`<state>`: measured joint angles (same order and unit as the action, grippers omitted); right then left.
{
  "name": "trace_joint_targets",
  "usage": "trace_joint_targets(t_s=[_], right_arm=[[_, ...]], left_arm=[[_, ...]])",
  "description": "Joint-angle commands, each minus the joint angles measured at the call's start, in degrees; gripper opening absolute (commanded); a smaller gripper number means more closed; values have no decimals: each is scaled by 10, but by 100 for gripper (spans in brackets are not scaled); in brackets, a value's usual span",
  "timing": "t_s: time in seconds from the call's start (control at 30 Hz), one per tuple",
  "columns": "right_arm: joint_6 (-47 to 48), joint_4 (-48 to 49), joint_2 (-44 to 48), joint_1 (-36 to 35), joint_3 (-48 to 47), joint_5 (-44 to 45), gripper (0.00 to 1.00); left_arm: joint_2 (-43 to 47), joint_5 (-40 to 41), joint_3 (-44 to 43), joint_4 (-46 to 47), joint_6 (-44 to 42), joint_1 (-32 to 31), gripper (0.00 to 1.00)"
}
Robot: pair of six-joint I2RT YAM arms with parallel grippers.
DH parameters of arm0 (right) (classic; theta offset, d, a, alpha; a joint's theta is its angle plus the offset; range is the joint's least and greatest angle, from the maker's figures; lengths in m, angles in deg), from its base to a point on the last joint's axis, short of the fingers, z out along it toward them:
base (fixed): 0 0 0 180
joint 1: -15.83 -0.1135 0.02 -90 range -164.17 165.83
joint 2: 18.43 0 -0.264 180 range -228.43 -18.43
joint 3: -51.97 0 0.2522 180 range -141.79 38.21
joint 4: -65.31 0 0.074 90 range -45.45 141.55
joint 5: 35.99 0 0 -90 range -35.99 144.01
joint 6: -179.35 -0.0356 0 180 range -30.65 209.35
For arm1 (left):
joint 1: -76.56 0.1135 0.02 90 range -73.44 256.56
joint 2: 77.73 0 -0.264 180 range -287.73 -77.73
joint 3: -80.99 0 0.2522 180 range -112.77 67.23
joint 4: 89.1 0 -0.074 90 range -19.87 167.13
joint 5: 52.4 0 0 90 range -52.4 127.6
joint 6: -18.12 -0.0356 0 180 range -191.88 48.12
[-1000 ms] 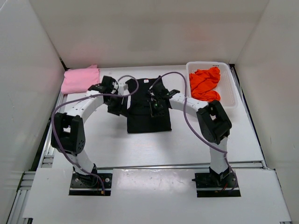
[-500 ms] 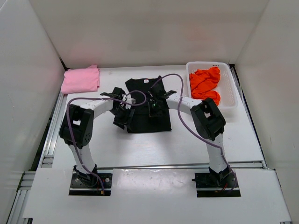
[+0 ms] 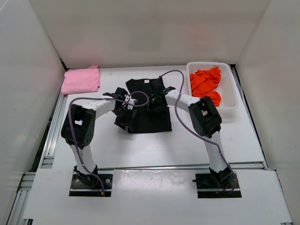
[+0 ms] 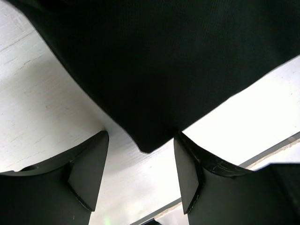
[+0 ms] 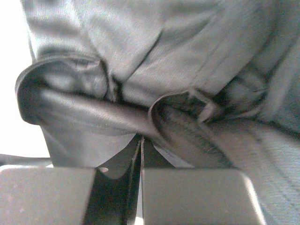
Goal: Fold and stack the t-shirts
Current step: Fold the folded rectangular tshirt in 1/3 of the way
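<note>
**Near-left corner of the black t-shirt sits in an open grip**

Spread in the middle of the counter (image 3: 140,150): black t-shirt (image 3: 149,118), long axis running from the arm bases toward the far wall, collar at the far end. Off its far-left corner and well apart, pink t-shirt (image 3: 80,80), already folded flat. Off its far-right side, orange t-shirt (image 3: 205,83), crumpled in a white basket (image 3: 234,93).

Left end effector (image 3: 123,114) low at the black t-shirt's near-left corner, fingers (image 4: 89,173) apart. From the left wrist view, that corner pointing straight into the gap, lying on the counter and touching neither finger as far as can be told. Only the very tip of the cloth inside the gap so far, the rest fanning away ahead of the wrist.

Right end effector (image 3: 156,99) around the middle of the black t-shirt's length, well short of the collar, fingers together. From the right wrist view, apparently nipped on a raised ridge of cloth bunched right at the tips.

Nearer to the near hem by far: the left one, already lined up with the corner. Probably called for next: a short push forward along the black t-shirt's long axis to seat the corner deeper, then a squeeze. Worth watching: too shallow a bite, and a slip once lifted. Fold direction from here likely near hem toward collar, judging by the middle being pinned.
</note>
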<state>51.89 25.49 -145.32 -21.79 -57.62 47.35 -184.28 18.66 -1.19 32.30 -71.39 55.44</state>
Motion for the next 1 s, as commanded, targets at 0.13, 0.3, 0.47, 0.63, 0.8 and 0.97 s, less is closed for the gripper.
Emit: trace_joint_targets(t_s=[0.13, 0.3, 0.47, 0.63, 0.8, 0.97], right_arm=[[-53, -32, -46, 26, -95, 68, 0], [-53, -37, -74, 38, -161, 81, 0], [-58, -37, -75, 50, -185, 75, 0], [-40, -43, -21, 62, -166, 56, 12], [29, -84, 58, 69, -95, 23, 53], [37, -108, 153, 69, 63, 23, 66]], left_arm=[[-19, 22, 7, 15, -5, -1, 69], [-19, 22, 14, 15, -5, -1, 69], [-19, 28, 11, 15, -5, -1, 69], [5, 20, -7, 9, -5, -1, 69], [41, 12, -24, 4, -5, -1, 69], [27, -24, -44, -2, -5, 4, 69]])
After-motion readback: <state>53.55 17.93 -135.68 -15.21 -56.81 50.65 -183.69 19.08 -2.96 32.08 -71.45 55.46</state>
